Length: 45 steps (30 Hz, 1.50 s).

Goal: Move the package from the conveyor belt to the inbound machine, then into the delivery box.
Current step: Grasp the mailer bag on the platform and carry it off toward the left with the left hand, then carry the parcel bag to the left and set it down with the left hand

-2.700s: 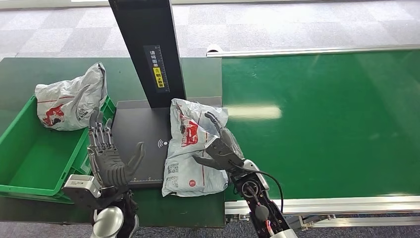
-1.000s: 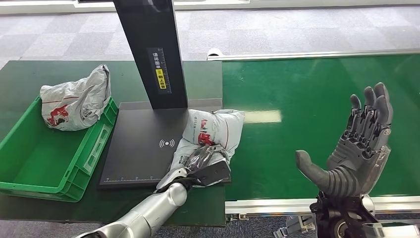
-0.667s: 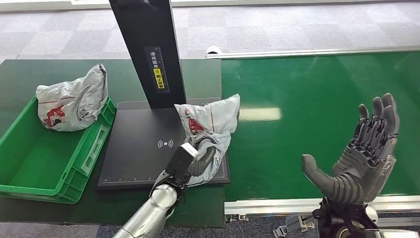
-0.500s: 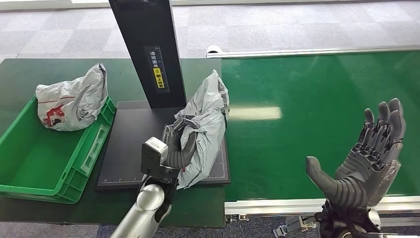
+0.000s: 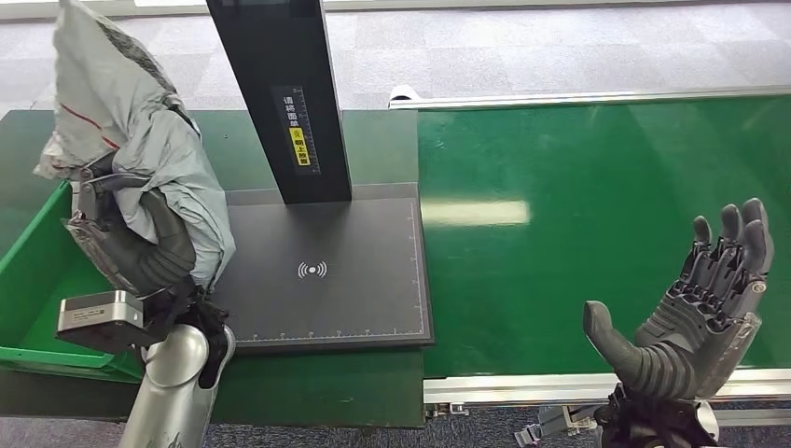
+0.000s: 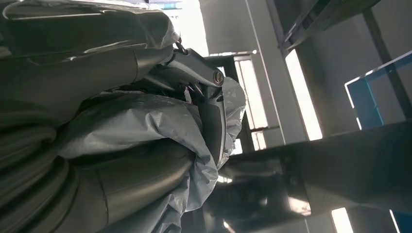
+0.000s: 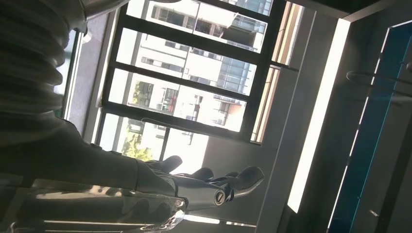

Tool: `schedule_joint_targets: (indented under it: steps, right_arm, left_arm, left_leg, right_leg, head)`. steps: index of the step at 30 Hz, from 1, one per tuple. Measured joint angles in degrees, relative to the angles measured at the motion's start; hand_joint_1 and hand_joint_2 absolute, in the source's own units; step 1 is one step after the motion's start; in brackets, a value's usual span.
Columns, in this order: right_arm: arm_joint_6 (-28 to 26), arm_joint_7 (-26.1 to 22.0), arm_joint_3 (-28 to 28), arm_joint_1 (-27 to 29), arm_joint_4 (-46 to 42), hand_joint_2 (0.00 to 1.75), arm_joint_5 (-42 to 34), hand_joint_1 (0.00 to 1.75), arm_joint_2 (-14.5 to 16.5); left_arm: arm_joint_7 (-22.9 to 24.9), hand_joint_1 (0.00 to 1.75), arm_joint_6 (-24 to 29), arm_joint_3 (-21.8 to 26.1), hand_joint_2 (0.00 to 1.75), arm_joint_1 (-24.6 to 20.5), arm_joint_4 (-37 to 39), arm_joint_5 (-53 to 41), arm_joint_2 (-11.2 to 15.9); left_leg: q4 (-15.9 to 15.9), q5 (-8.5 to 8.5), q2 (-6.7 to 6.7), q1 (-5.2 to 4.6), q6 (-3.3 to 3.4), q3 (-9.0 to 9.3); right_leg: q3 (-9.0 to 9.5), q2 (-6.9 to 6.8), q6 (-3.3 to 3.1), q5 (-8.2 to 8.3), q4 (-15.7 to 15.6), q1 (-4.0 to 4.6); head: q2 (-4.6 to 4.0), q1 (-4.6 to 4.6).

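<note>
My left hand (image 5: 140,250) grips a grey plastic package (image 5: 131,121) and holds it raised above the right end of the green delivery box (image 5: 28,280). The package hangs over the hand and hides the far part of the box. In the left wrist view the package (image 6: 145,126) is bunched in my left hand (image 6: 97,145). The black inbound machine plate (image 5: 322,271) with its scan mark lies bare beside the box. My right hand (image 5: 695,313) is held up, palm open, fingers spread, over the near edge of the green conveyor belt (image 5: 597,205). The right wrist view catches my right hand (image 7: 194,189) empty, with windows behind it.
The machine's black post (image 5: 284,93) with a yellow label stands at the plate's back edge. A metal rail (image 5: 578,383) runs along the belt's near side. Dark green tabletop (image 5: 317,392) surrounds the plate and the box.
My left hand has carried the package off the machine plate, leftward and up, to above the box. The plate is now bare. The right hand stays raised, drifting slightly right.
</note>
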Motion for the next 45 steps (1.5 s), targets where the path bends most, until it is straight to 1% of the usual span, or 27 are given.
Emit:
schedule_joint_targets:
  steps: [3, 5, 6, 8, 11, 13, 15, 16, 19, 22, 24, 25, 28, 29, 34, 38, 40, 43, 45]
  right_arm:
    - [-0.13, -0.04, -0.04, 0.07, 0.01, 1.75, -0.24, 0.0, 0.0]
    - [-0.34, -0.04, -0.08, 0.2, 0.02, 1.75, -0.43, 0.0, -0.01]
    - [-0.46, -0.03, -0.14, 0.31, 0.03, 1.75, -0.55, 0.0, -0.02]
    - [-0.6, 0.08, -0.35, 0.53, 0.08, 1.75, -1.02, 0.0, -0.05]
    - [-0.6, 0.28, -0.7, 0.77, 0.28, 1.75, -2.11, 0.0, -0.21]
    - [-0.56, 0.38, -0.91, 0.98, 0.44, 1.75, -2.79, 0.0, -0.45]
    - [-0.55, 0.58, -1.04, 1.21, 0.53, 1.75, -3.28, 0.0, -0.75]
    - [-0.55, 0.69, -1.09, 1.27, 0.55, 1.75, -3.45, 0.0, -0.9]
    - [-0.57, 0.89, -1.23, 1.34, 0.55, 1.75, -3.78, 0.0, -1.37]
    - [-0.57, 1.15, -1.31, 1.37, 0.62, 1.75, -4.11, 0.0, -1.85]
    - [-0.56, 1.4, -1.38, 1.35, 0.72, 1.75, -4.34, 0.0, -2.12]
    - [-0.57, 1.52, -1.4, 1.34, 0.78, 1.75, -4.41, 0.0, -2.22]
    - [-0.57, 1.82, -1.46, 1.31, 1.03, 1.75, -4.53, 0.0, -2.49]
    - [-0.57, 1.87, -1.48, 1.31, 1.12, 1.75, -4.56, 0.0, -2.56]
    - [-0.57, 2.05, -1.5, 1.28, 1.61, 1.75, -4.63, 0.0, -2.94]
    - [-0.57, 2.06, -1.5, 1.27, 1.9, 1.75, -4.72, 0.0, -3.13]
    - [-0.59, 2.07, -1.5, 1.25, 2.04, 1.75, -4.77, 0.0, -3.19]
    - [-0.71, 2.1, -1.49, 1.21, 2.42, 1.75, -4.79, 0.0, -3.25]
    - [-0.84, 2.17, -1.47, 1.19, 2.73, 1.75, -4.79, 0.0, -3.31]
  left_arm:
    - [0.47, 1.75, 0.8, 2.95, 1.75, -1.16, 0.39, -1.4, 0.82]
    - [2.55, 1.75, 0.18, 5.57, 1.75, -3.19, 2.27, -0.41, 2.12]
    - [3.74, 1.75, -0.41, 7.01, 1.75, -4.73, 4.34, 0.66, 3.21]
    - [5.47, 1.75, -1.12, 10.16, 1.75, -8.9, 10.78, 1.93, 6.58]
    - [6.03, 1.75, -0.53, 14.9, 1.75, -15.6, 23.32, 1.32, 12.53]
    - [6.42, 1.75, 0.45, 17.19, 1.75, -19.0, 31.48, -1.04, 16.55]
    - [7.98, 1.75, 1.15, 18.48, 1.75, -21.36, 38.91, -5.31, 19.92]
    - [9.15, 1.75, 1.32, 18.88, 1.75, -22.2, 42.05, -7.81, 21.21]
    - [14.19, 1.75, 1.36, 19.61, 1.75, -23.91, 50.32, -13.86, 23.96]
    - [19.27, 1.75, 1.0, 19.99, 1.75, -25.11, 57.6, -16.42, 26.42]
    - [20.51, 1.75, 0.81, 20.23, 1.75, -25.47, 61.05, -16.84, 27.82]
    - [20.6, 1.61, 0.74, 20.37, 1.75, -25.6, 62.3, -16.79, 28.38]
    - [19.73, 0.3, 0.29, 21.19, 1.75, -26.09, 64.88, -15.66, 29.49]
    - [18.91, 0.0, -0.12, 21.62, 1.75, -26.31, 65.42, -14.79, 29.67]
    - [11.29, 0.0, -4.4, 24.78, 1.75, -27.43, 66.34, -7.97, 29.5]
    - [9.89, 0.0, -5.21, 26.36, 1.75, -28.01, 66.38, -6.74, 29.13]
    - [7.5, 0.0, -6.16, 26.92, 1.75, -28.07, 66.24, -5.1, 28.92]
    - [2.11, 0.0, -9.09, 27.58, 1.75, -28.08, 64.61, -0.51, 28.29]
    - [0.22, 0.0, -10.8, 27.64, 1.75, -28.04, 61.97, 2.68, 27.7]
  left_leg:
    - [0.0, 0.01, 0.0, -0.01, 0.01, -0.03]
    - [0.0, 0.0, 0.0, -0.01, 0.01, -0.03]
    - [0.0, 0.0, 0.0, -0.01, 0.0, -0.03]
    - [0.0, 0.02, 0.04, 0.02, -0.03, -0.02]
    - [-0.01, 0.07, 0.37, 0.11, -0.11, 0.0]
    - [-0.01, 0.08, 0.6, 0.16, -0.15, 0.0]
    - [-0.01, 0.08, 0.67, 0.17, -0.17, -0.02]
    - [-0.01, 0.07, 0.66, 0.17, -0.18, -0.05]
    - [-0.01, 0.06, 0.63, 0.17, -0.19, -0.19]
    - [-0.01, 0.05, 0.65, 0.16, -0.2, -0.25]
    - [-0.01, 0.05, 0.63, 0.16, -0.2, -0.27]
    - [-0.01, 0.05, 0.62, 0.16, -0.2, -0.28]
    - [-0.01, 0.05, 0.58, 0.16, -0.2, -0.29]
    - [-0.01, 0.05, 0.58, 0.16, -0.2, -0.29]
    - [-0.01, 0.05, 0.58, 0.17, -0.2, -0.28]
    - [-0.01, 0.06, 0.59, 0.17, -0.2, -0.28]
    - [0.0, 0.06, 0.58, 0.17, -0.2, -0.28]
    - [0.0, 0.05, 0.55, 0.17, -0.2, -0.28]
    - [0.0, 0.05, 0.55, 0.16, -0.2, -0.28]
  right_leg:
    - [-0.01, 0.0, 0.0, 0.0, 0.0, -0.01]
    - [-0.02, 0.0, 0.0, 0.0, 0.0, -0.01]
    - [-0.02, 0.0, 0.0, 0.0, 0.0, -0.01]
    - [-0.05, 0.03, -0.05, 0.03, 0.01, 0.02]
    - [-0.17, 0.35, -0.21, 0.14, 0.08, 0.13]
    - [-0.27, 0.6, -0.26, 0.17, 0.11, 0.19]
    - [-0.34, 0.69, -0.27, 0.17, 0.13, 0.2]
    - [-0.37, 0.69, -0.27, 0.17, 0.13, 0.2]
    - [-0.44, 0.68, -0.26, 0.16, 0.12, 0.2]
    - [-0.5, 0.68, -0.26, 0.16, 0.1, 0.19]
    - [-0.53, 0.67, -0.26, 0.16, 0.09, 0.19]
    - [-0.54, 0.67, -0.26, 0.16, 0.09, 0.19]
    - [-0.54, 0.65, -0.26, 0.16, 0.09, 0.19]
    - [-0.54, 0.65, -0.26, 0.16, 0.09, 0.19]
    - [-0.53, 0.65, -0.26, 0.16, 0.09, 0.19]
    - [-0.53, 0.65, -0.26, 0.16, 0.09, 0.19]
    - [-0.53, 0.65, -0.26, 0.16, 0.09, 0.19]
    - [-0.53, 0.64, -0.26, 0.16, 0.09, 0.19]
    - [-0.53, 0.64, -0.26, 0.16, 0.09, 0.19]
  head:
    - [0.0, 0.02]
    - [0.0, 0.02]
    - [0.0, 0.02]
    - [0.0, 0.02]
    - [0.0, 0.02]
    - [0.0, 0.01]
    - [0.0, 0.01]
    - [0.0, 0.01]
    - [0.0, 0.03]
    - [0.0, 0.04]
    - [0.0, 0.04]
    - [0.0, 0.05]
    - [0.0, 0.04]
    - [0.0, 0.03]
    - [0.0, 0.04]
    - [0.0, 0.05]
    - [0.0, 0.04]
    - [0.0, 0.04]
    - [0.0, 0.04]
